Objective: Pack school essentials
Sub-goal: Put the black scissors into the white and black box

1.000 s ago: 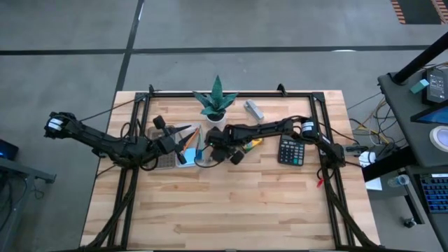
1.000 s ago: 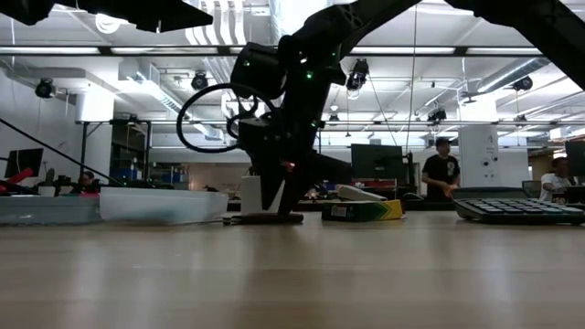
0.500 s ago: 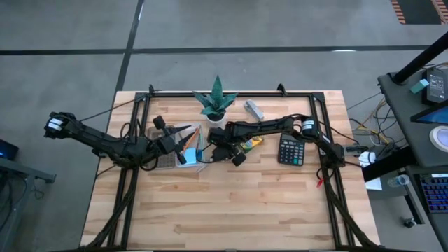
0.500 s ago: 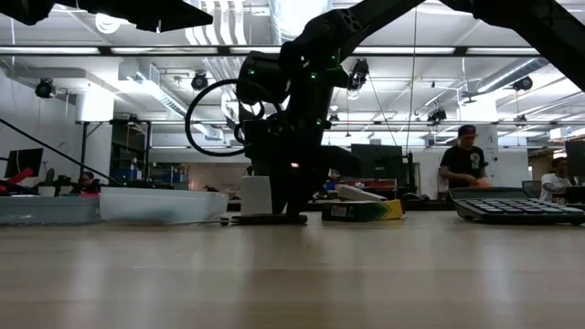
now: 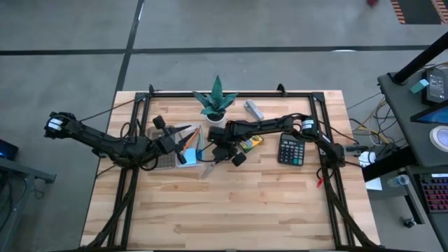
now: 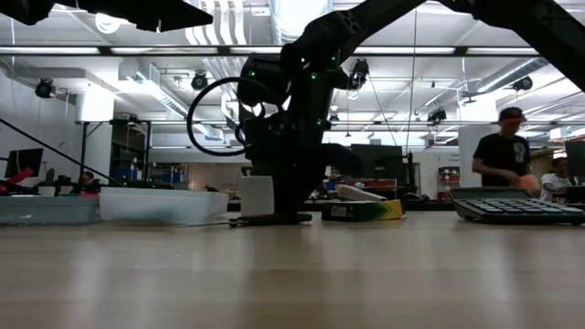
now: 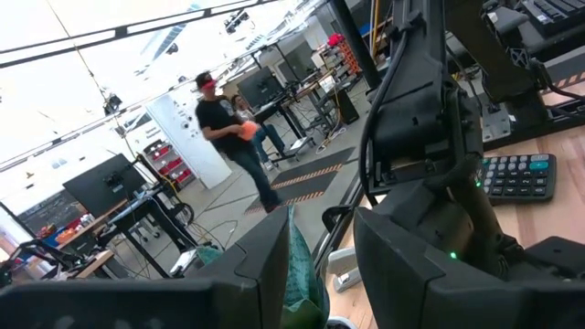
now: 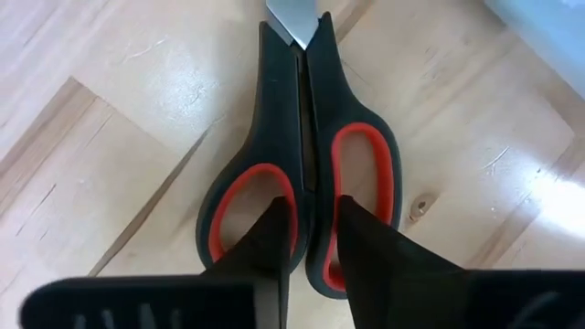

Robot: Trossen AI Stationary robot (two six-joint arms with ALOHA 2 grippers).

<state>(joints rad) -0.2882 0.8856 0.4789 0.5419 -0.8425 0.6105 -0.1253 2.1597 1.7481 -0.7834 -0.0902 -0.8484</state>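
The scissors (image 8: pixel 306 137), black-handled with red-lined loops, lie flat on the wood table; their blades (image 5: pixel 207 169) point toward the near left. My right gripper (image 8: pixel 313 206) comes down on the handles and is closing on them, just right of the table's middle (image 5: pixel 220 155). The yellow-green crayon box (image 5: pixel 248 145) lies just right of it. My left gripper (image 5: pixel 173 142) hangs level to the left, over a clear case (image 6: pixel 163 205) with pencils (image 5: pixel 190 138). Its fingers (image 7: pixel 265 265) stand apart and nothing shows between them. My right gripper has one finger (image 8: pixel 270 247) in each red-lined loop. It is closing on the two inner bars of the handles (image 8: pixel 311 174) between them. The fingers come steeply from above, pointing down. The scissors lie flat on the table with the blades shut.
A potted plant (image 5: pixel 215 101) stands behind the grippers, with a grey oblong thing (image 5: pixel 253 110) to its right. A calculator (image 5: pixel 290 149) lies right of the crayon box. A black frame (image 5: pixel 231 93) runs round the table's far and side edges. The near half is bare wood.
My right gripper has tipped and rolled a little over the scissors, and its fingers are closing on the handles. The scissors stay flat on the table.
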